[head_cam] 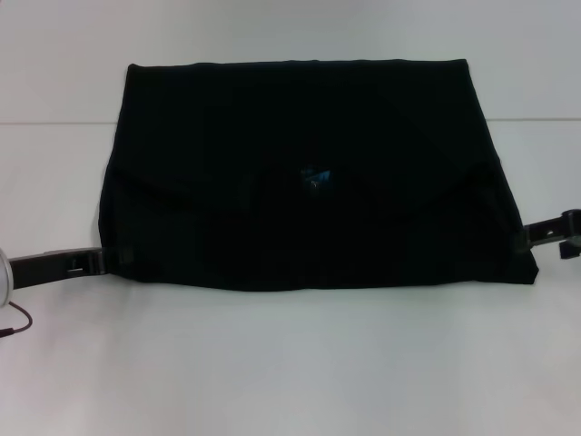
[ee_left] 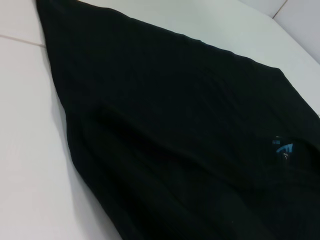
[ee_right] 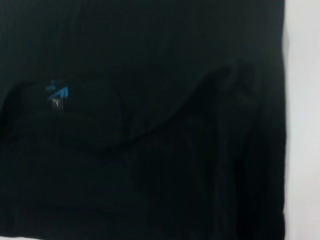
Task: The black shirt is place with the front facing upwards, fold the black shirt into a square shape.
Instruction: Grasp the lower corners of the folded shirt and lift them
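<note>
At 8 and 4 o'clock of the black shirt point(head_cam: 309, 173), I see left gripper point(head_cam: 107, 261) and right gripper point(head_cam: 519, 241) touching its edges; finger opening I cannot tell.

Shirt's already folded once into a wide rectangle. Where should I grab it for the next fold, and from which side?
My judgement: grip the black shirt at the near long edge's two corners. It lies wider than deep. The left gripper and right gripper already sit at its near corners, so come from the sides, low along the white table.
</note>
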You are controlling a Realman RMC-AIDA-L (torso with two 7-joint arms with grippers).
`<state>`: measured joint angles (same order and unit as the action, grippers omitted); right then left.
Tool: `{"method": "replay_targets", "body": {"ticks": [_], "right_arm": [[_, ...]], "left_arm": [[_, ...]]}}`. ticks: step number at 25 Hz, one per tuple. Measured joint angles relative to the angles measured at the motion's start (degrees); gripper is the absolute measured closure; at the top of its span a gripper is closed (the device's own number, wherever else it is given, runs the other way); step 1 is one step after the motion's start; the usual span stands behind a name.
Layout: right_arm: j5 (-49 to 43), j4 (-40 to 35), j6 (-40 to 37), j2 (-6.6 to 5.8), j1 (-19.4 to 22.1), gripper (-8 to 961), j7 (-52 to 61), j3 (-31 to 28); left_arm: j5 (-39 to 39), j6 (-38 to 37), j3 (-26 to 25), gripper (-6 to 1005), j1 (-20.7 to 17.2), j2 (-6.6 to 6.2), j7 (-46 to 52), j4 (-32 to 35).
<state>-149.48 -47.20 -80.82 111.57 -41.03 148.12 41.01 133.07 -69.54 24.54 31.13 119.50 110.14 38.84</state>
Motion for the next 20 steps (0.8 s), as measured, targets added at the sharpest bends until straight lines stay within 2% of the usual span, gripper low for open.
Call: {"method": "replay_targets", "body": {"ticks": [11,20], "right_arm": [[-0.04,5.4,6.26,1.27,-2.14,153,-1.57,2.78],[-0.1,7.33,8.9,1.78,-3.11,164,-1.65,4.08]], "left_arm": [[0.0,0.03,-0.02,940,0.35,0.03,-0.09,0.0],[-0.05,0.02,-0.01,939,0.47,-0.05,-0.16,0.0]]}}
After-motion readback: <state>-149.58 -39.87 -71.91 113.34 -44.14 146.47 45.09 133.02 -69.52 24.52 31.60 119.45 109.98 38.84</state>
